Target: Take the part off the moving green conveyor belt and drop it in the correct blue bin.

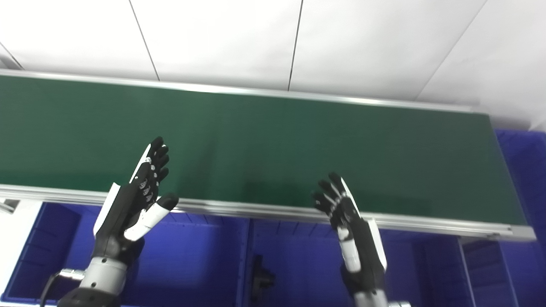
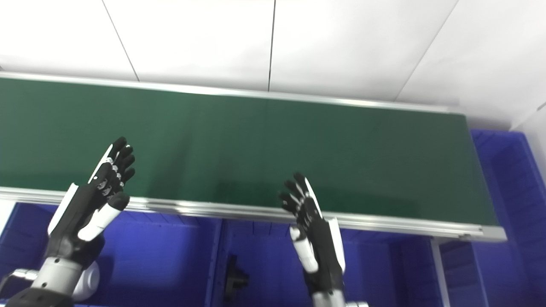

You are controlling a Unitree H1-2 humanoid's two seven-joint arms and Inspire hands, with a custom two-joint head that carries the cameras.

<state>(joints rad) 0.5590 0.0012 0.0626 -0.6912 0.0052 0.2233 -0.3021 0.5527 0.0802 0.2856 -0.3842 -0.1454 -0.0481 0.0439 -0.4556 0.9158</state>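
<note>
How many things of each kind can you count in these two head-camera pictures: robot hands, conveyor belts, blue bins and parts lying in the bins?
Robot hands: 2, the left robot hand and the right robot hand, both open.
Green conveyor belt: 1, no part on it.
Blue bins: at least 3.
Dark part in a bin: 1.
Total: 7.

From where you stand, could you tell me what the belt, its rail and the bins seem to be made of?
Belt: probably rubber or PVC, since it is dark green and matte with only a faint sheen. Rail: looks like brushed aluminium, being silvery with bright highlights along its length. Bins: likely moulded plastic, given the saturated blue colour and ribbed walls with a dull gloss.
</note>
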